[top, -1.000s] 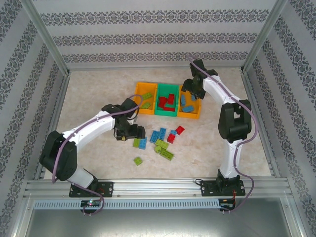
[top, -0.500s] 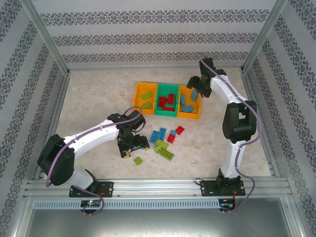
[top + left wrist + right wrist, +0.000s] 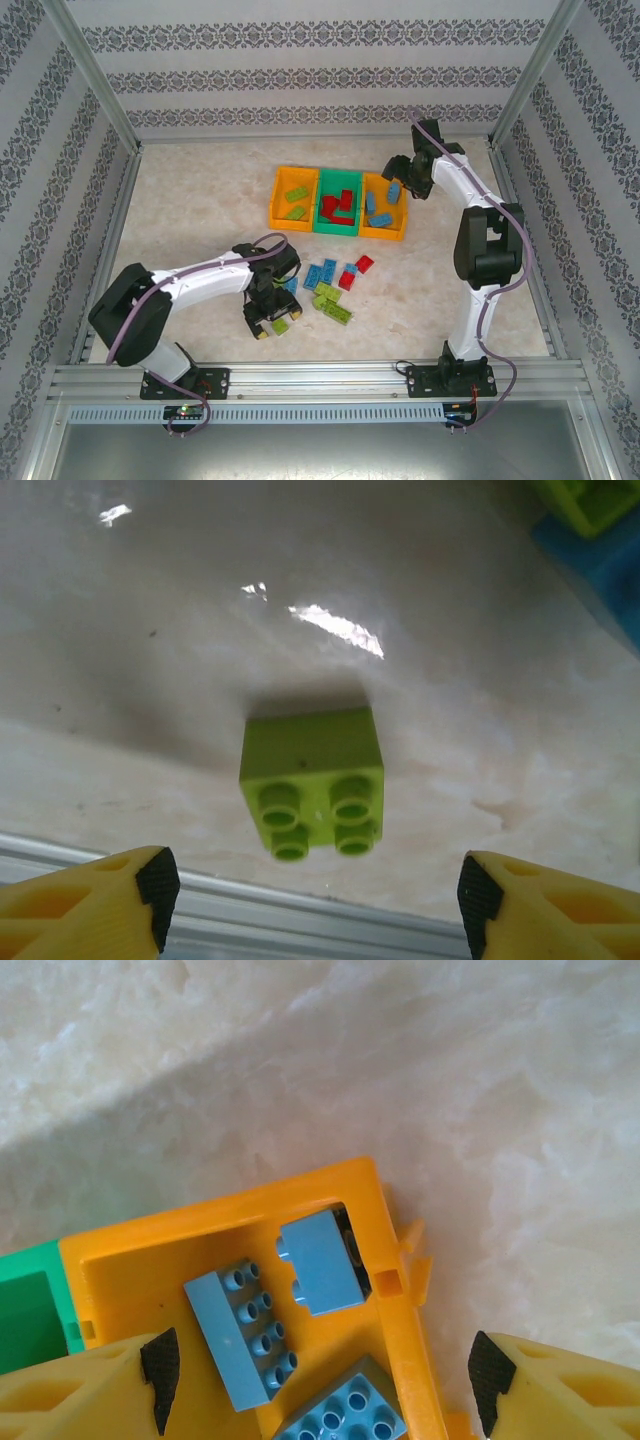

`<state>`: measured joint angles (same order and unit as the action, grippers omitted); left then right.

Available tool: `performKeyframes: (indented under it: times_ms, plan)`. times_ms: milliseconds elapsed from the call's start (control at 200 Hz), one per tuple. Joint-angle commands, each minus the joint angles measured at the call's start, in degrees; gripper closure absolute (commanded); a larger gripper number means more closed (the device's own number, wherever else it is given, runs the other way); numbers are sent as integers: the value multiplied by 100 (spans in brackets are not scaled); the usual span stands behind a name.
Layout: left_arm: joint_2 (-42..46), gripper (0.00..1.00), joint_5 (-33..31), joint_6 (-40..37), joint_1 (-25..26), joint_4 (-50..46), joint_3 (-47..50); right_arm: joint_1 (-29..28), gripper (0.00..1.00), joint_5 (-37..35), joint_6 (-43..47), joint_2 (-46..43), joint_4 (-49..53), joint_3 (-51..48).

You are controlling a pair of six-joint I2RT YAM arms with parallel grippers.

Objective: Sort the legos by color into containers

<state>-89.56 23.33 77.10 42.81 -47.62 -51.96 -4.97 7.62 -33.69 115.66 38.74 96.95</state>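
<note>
A lime green two-by-two lego (image 3: 312,780) lies alone on the table, studs facing the camera, just ahead of my left gripper (image 3: 318,895), which is open and holds nothing. From above, that gripper (image 3: 268,322) is low beside the green lego (image 3: 284,325). My right gripper (image 3: 325,1375) hangs open and empty over the right orange container (image 3: 395,1290), where blue legos (image 3: 245,1335) lie. In the top view the right gripper (image 3: 398,190) is above that container (image 3: 385,233). The green container (image 3: 338,230) holds red legos. The left orange container (image 3: 281,180) holds green ones.
Loose legos lie mid-table: blue (image 3: 320,272), red (image 3: 364,263) and green (image 3: 335,310). A blue lego (image 3: 610,570) and a green one (image 3: 590,500) sit at the upper right of the left wrist view. A metal rail (image 3: 320,375) borders the near edge, close behind the left gripper.
My left arm has swung toward the near edge and dropped to the lone green lego. My right gripper has shifted slightly right and back over the right orange container.
</note>
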Motion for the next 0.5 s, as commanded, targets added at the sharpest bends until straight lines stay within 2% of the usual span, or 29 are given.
performKeyframes:
  times_ms: [0,70,240,385,495]
  plan:
    - [-199,30,-92,226,87,170,-41,46,21,141,141,-206,-51,-127]
    - [-262,35,-165,226,87,236,-16,40,21,132,137,-237,-61,-183]
    - [-404,40,-185,217,87,428,39,62,21,148,191,-261,-36,-172]
    - [-484,49,-213,190,96,520,154,117,21,140,236,-288,4,-141]
    - [-468,52,-253,199,122,489,264,170,21,116,250,-322,10,-142]
